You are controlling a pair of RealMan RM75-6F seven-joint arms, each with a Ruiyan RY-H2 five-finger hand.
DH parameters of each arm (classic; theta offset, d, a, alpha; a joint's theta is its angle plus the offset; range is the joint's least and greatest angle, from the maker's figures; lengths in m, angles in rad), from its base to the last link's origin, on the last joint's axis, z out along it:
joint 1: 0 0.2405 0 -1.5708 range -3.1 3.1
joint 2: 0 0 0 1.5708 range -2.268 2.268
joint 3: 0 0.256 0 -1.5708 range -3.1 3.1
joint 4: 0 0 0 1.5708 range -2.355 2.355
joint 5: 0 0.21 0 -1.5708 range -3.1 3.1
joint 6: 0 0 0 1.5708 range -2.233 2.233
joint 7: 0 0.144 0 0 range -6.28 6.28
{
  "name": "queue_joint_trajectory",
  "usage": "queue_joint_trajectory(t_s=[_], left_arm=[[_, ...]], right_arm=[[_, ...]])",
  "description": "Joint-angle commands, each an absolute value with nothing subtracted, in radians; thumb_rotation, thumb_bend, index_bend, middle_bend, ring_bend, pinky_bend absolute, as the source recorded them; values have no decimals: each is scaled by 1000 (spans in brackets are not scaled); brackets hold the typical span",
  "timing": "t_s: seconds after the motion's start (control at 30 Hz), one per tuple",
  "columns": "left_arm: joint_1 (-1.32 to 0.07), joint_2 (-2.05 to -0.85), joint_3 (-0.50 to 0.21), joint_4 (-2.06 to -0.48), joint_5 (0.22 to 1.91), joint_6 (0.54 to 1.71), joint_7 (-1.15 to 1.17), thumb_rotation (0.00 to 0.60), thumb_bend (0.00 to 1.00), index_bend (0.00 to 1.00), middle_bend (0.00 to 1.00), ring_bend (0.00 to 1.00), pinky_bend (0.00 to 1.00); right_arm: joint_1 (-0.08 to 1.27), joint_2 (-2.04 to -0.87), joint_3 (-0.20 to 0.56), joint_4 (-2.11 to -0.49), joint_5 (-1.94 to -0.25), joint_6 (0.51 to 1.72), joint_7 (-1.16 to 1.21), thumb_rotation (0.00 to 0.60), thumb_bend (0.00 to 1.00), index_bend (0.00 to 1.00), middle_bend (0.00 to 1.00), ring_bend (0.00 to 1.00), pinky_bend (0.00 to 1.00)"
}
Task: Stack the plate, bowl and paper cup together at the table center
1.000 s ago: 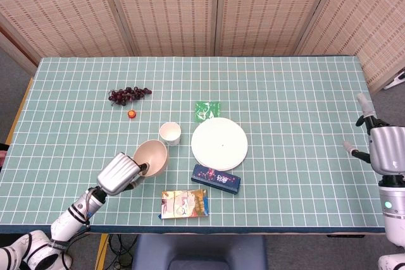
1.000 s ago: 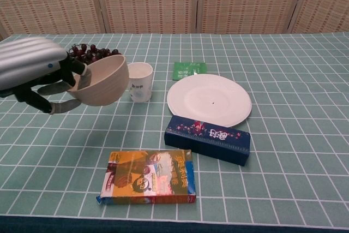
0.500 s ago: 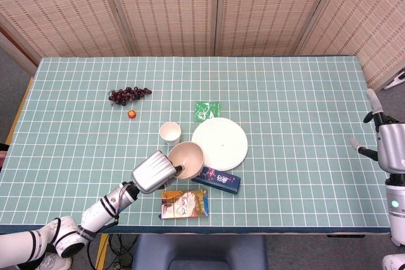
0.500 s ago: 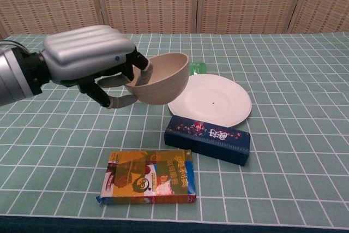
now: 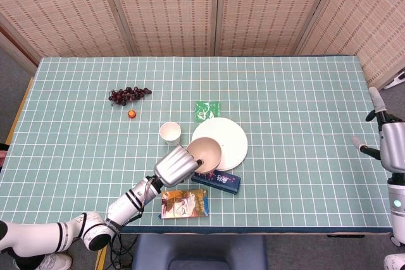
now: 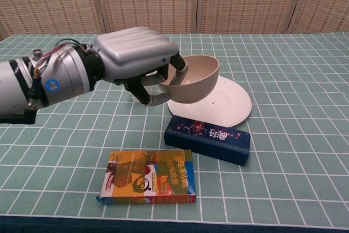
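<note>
The left hand [image 6: 136, 61] grips the beige bowl [image 6: 192, 78] by its near rim and holds it in the air over the left edge of the white plate [image 6: 229, 105]. Only the chest view shows that the bowl is lifted off the plate; in the head view it looks as if it sits on the plate's rim. The paper cup [image 5: 169, 133] appears clearly only in the head view, just left of the plate; in the chest view the hand hides it. The right hand [image 5: 391, 143] shows only in the head view, off the right table edge, with fingers apart and holding nothing. A dark blue box [image 6: 207, 139] lies just in front of the plate, and a colourful snack box [image 6: 148, 177] is near the front edge. A green packet [image 5: 206, 110] lies behind the plate. Grapes [image 5: 128, 94] lie far left, with a small red-orange cap just in front of them.
</note>
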State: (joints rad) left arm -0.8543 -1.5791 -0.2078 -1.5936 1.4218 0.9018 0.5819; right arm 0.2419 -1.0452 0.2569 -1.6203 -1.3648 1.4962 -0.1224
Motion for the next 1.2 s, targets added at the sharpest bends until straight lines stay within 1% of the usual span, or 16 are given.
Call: queue_joint_trajectory(t_s=[0.03, 0.63, 0.87, 1.2], left_arm=[[-884, -1615, -220, -1571, 1369, 883, 645, 600, 390, 563, 915, 904, 1000], [-998, -1758, -250, -1460, 1132, 890, 866, 600, 391, 548, 915, 905, 1000], [-1034, -1807, -254, -1413, 1095, 914, 895, 600, 391, 547, 915, 905, 1000], [-1089, -1894, -263, -1308, 1019, 936, 955, 600, 390, 545, 915, 905, 1000]], right_arm=[[241, -1045, 257, -1621, -1365, 1498, -122, 600, 0, 39, 482, 607, 894], [239, -1048, 255, -1612, -1362, 1497, -112, 600, 0, 39, 487, 608, 894], [236, -1045, 256, -1612, -1362, 1501, -111, 600, 0, 39, 487, 608, 894], [229, -1037, 255, -1618, -1362, 1507, -111, 600, 0, 39, 490, 608, 894]])
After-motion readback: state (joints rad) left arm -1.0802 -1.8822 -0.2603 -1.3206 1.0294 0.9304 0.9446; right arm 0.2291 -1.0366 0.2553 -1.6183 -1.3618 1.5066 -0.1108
